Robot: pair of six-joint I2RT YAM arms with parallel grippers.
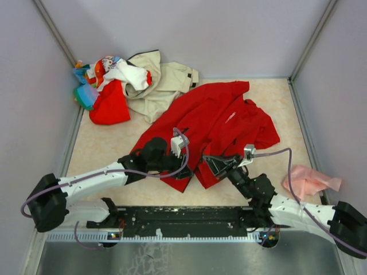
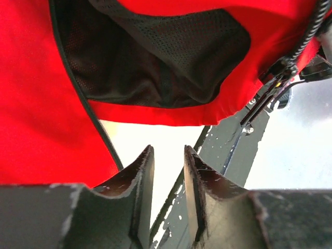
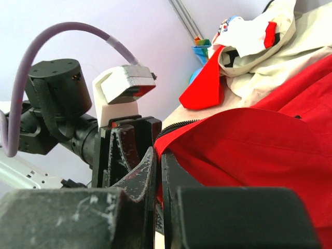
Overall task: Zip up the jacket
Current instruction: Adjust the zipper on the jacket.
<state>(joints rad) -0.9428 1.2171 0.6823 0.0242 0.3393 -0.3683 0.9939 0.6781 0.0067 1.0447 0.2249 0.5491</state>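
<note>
Red jacket (image 1: 221,123), white chest logo (image 1: 230,117), lies crumpled mid-bench (image 1: 109,149), near edge toward the arms, presumably so they can reach the zip's base. Left wrist: left claw (image 2: 167,151) slightly parted, empty, beneath black mesh lining (image 2: 166,52) and zipper (image 2: 88,111). Right wrist: right claw (image 3: 158,155) pinched shut on the hem (image 3: 179,136), probably steadying it.

The bright red jacket (image 1: 223,120) is lying crumpled across the middle of the surface, reaching toward the far right corner, with a small white logo (image 1: 230,117) showing on its chest. It is lying unzipped. Toward the near edge, its front is folding back and baring black mesh lining (image 2: 155,57) beside the black zipper (image 2: 93,119).
</note>
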